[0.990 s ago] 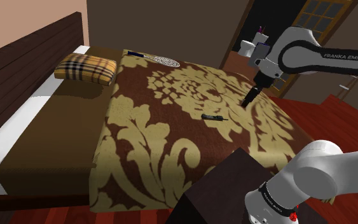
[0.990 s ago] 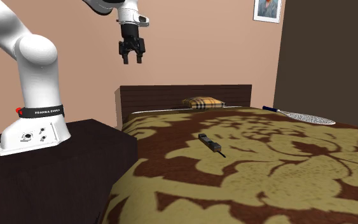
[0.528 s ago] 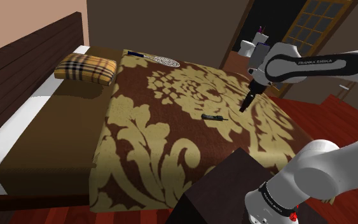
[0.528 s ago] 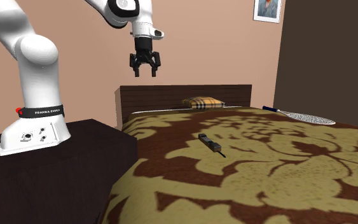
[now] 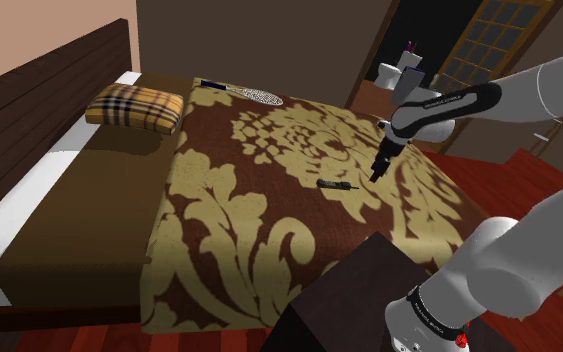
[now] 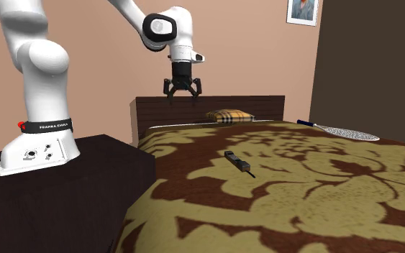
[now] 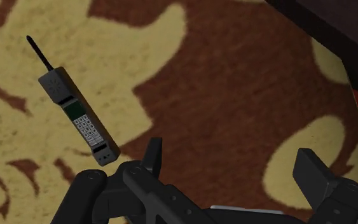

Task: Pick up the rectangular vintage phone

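Lower and farther out over the bed has come the black gripper point(image 6: 183, 95) since a moment ago, and its two fingers stand wide apart. Nearest to me is one dark box stand point(image 6: 64, 194) with one white arm point(image 6: 39, 57) on it. Next comes one phone point(image 7: 79, 119), lying flat in the open on the brown and gold blanket point(image 5: 269, 215), near the gripper but off to its side. It is a long dark grey block with a thin aerial, a small green screen and pale keys. Farther off lie one checked pillow point(image 6: 230, 116) and one racket point(image 6: 341, 131).
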Available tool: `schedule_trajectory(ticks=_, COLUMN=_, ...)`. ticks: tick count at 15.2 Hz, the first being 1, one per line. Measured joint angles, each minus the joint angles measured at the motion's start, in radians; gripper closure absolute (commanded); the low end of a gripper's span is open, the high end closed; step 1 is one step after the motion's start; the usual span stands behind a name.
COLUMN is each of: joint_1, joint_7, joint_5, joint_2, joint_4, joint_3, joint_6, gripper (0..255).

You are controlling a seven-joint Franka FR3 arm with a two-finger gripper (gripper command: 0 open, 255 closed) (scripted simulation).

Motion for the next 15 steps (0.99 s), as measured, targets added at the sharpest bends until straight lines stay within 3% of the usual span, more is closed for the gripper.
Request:
schedule_trajectory(ticks=3, joint_1=0.026, joint_7=-0.192, joint_5=0.135, joint_2=0.155, joint_4=0.062, joint_3=-0.046, joint_6=0.057, gripper=0)
schedule_trajectory(ticks=5, joint_1=0.016, joint_7=-0.332, joint_5=0.256, joint_2=0.276, joint_4=0.114, joint_3=-0.041, joint_6=0.089, gripper=0)
schedule_trajectory(ticks=9, joint_1=-0.078, joint_7=-0.57, joint_5=0.438, joint_2=0.475, joint_4=0.24, joint_3=0.031, joint_6=0.105, gripper=0)
schedule_trajectory(ticks=15, joint_1=-0.235, joint_7=-0.786, joint_5=0.566, joint_2=0.732, joint_4=0.474, joint_3=0.166, joint_6=0.097, gripper=0)
